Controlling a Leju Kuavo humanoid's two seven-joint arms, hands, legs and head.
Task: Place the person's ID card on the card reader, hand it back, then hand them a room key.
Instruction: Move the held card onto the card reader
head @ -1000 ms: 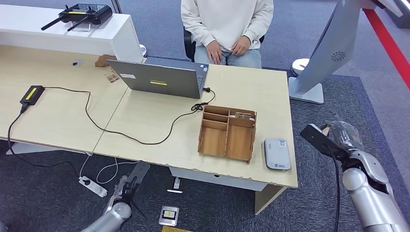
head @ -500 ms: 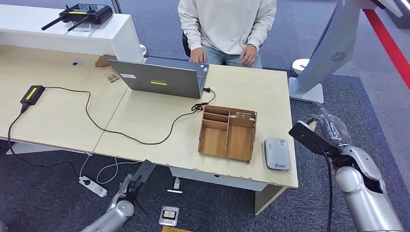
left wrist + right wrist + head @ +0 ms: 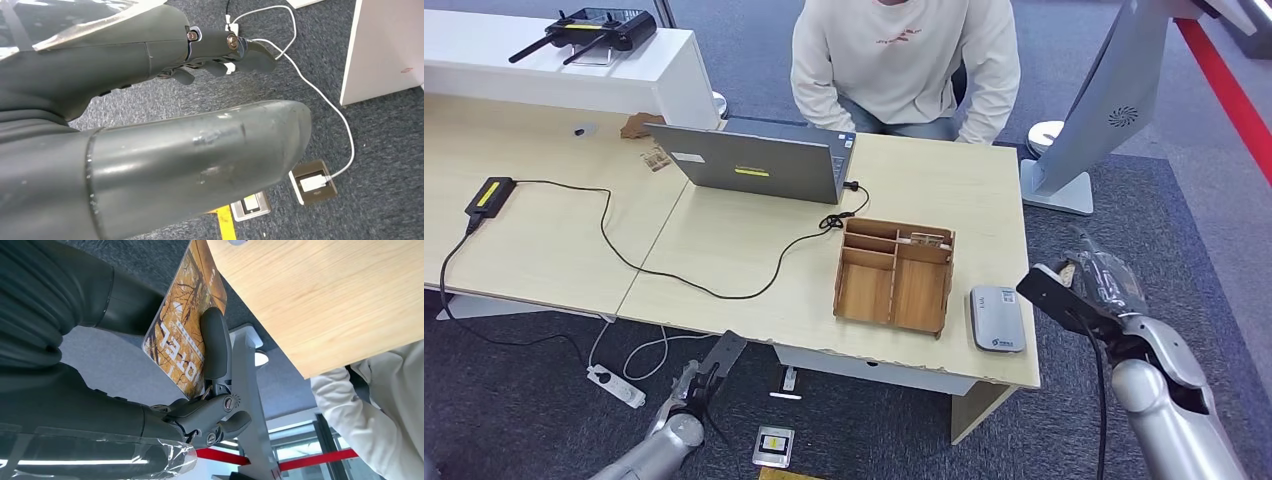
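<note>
My right hand (image 3: 1112, 284) hovers off the table's right edge and pinches a room key card (image 3: 1051, 292) between thumb and fingers. Up close, the card (image 3: 182, 335) has an autumn-leaf print with the word HOTEL, and the hand's index finger lies across it. The grey card reader (image 3: 997, 318) lies on the table's front right corner, just left of the card. A person (image 3: 904, 55) in a pale sweatshirt leans in at the far side. My left hand (image 3: 692, 384) hangs below the table front, fingers apart (image 3: 227, 47), holding nothing.
A wooden organiser (image 3: 894, 275) stands left of the reader. An open laptop (image 3: 754, 160) sits on the table (image 3: 944, 180) with a black cable (image 3: 674, 275) trailing across it. A white stand (image 3: 1084, 110) rises at the right. A power strip (image 3: 616, 385) lies on the floor.
My right hand has carried the card leftward, closer to the table edge and the reader. The person has leaned forward, hands off the lap. My left hand barely moved.
</note>
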